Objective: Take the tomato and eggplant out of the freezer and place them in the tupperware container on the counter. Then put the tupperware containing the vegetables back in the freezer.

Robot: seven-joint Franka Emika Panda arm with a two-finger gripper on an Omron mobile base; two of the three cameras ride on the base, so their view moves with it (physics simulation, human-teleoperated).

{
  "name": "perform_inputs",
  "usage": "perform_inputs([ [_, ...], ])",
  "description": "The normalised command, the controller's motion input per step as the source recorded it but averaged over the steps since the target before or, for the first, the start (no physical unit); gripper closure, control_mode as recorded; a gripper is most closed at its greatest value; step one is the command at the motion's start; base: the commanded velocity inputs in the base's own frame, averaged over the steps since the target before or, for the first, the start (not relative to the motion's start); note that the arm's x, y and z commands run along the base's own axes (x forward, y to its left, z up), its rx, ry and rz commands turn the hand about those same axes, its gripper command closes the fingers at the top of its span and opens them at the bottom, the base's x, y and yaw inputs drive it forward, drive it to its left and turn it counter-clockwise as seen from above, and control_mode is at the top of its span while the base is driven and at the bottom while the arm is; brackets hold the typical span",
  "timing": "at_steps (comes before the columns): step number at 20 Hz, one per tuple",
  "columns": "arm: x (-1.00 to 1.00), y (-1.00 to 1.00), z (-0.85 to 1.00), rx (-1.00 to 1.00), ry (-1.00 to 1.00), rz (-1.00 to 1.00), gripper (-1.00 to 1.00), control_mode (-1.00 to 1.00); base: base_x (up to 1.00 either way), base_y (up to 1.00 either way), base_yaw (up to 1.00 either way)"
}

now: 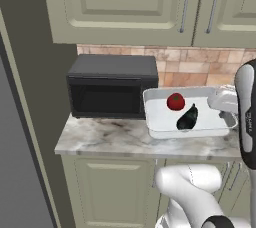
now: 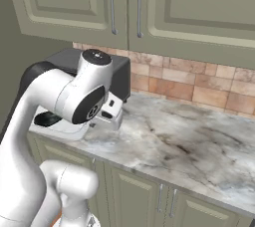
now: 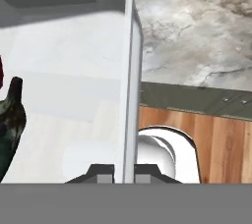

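Grey-white veined marble forms the counter (image 1: 110, 139), running across the middle of the left base view above olive-green panelled cabinet doors (image 1: 107, 192). Matching olive upper cabinets (image 1: 125, 2) fill the top of the frame, two slim vertical metal handles (image 1: 186, 2) showing at the upper right. Between them runs a tan and brick-coloured tile backsplash (image 1: 195, 67). A dark grey slab, the freezer (image 1: 15, 162), stands along the left edge of that view. In the hand view, wood-plank floor (image 3: 221, 144) lies at the lower right, below the counter edge.

One black microwave (image 1: 112, 87) sits on the counter at centre left. Just beside it to the right is one tupperware container (image 1: 155, 117), a pale shallow tray, its far end appearing lifted off the marble. Inside it lie one tomato (image 1: 175, 101), red and round, near the upper middle of the tray, and one eggplant (image 1: 188, 118), dark and elongated, just below and right of the tomato, close to it; whether they touch is unclear.

One gripper (image 3: 123, 171) is at the tray's right-hand rim, its jaws drawn together and clamped on the thin wall of the container, which rises between the two finger tips in the hand view. The eggplant shows at that view's left edge.
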Motion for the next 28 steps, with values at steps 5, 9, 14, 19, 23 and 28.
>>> perform_inputs([
  [5,-0.38,-0.01,0.20,0.14,0.12,-0.04,1.00,-1.00,0.00,0.00,0.00],
  [9,-0.30,-0.38,0.09,0.05,0.01,-0.18,1.00,-1.00,0.00,0.00,0.00],
  [14,-0.54,-0.58,0.00,0.00,-0.02,-0.19,1.00,-1.00,0.00,0.00,0.00],
  [19,-0.70,-0.46,0.00,0.00,-0.05,-0.24,1.00,-1.00,0.00,0.00,0.00],
  [23,-0.93,-0.12,0.04,0.00,-0.01,-0.18,1.00,-1.00,0.00,0.00,0.00],
  [28,-0.80,0.00,0.15,0.00,0.00,-0.14,1.00,-1.00,0.00,0.00,0.00],
])
